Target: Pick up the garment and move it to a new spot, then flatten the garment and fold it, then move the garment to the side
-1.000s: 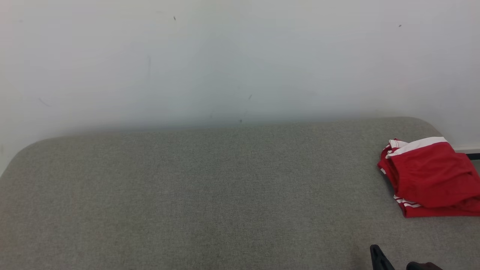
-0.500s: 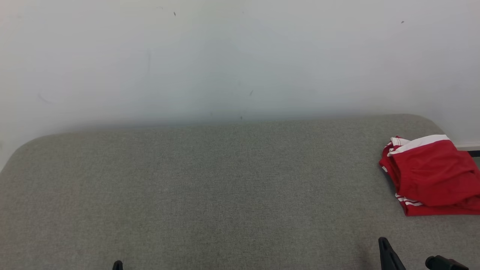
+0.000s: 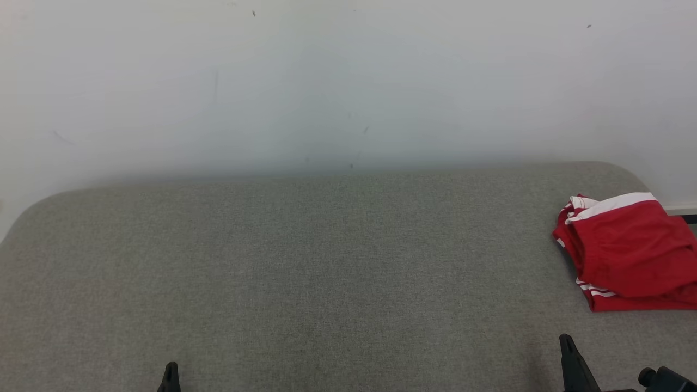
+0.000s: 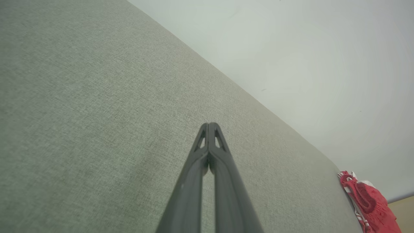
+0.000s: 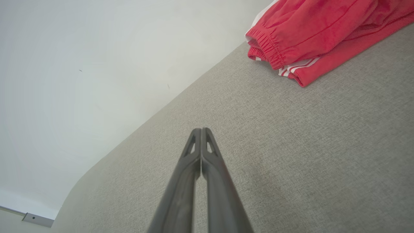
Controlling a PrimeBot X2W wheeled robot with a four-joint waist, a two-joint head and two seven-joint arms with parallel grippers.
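Red garment (image 3: 631, 256): likely light, soft, floppy; far right corner of counter (image 3: 326, 272). Pinch its elastic hem. Your left gripper (image 4: 209, 124), right gripper (image 5: 201, 129): jaws closed, empty.

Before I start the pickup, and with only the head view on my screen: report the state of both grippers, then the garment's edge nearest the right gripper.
Observer: Left gripper is shut, its fingers pressed together with nothing between them.
Operator: Now the right one.
Observer: Right gripper is shut as well, and empty.
Operator: Describe the garment's edge.
Observer: The red garment turns a gathered elastic hem toward that gripper, with white stripes showing just beneath it.
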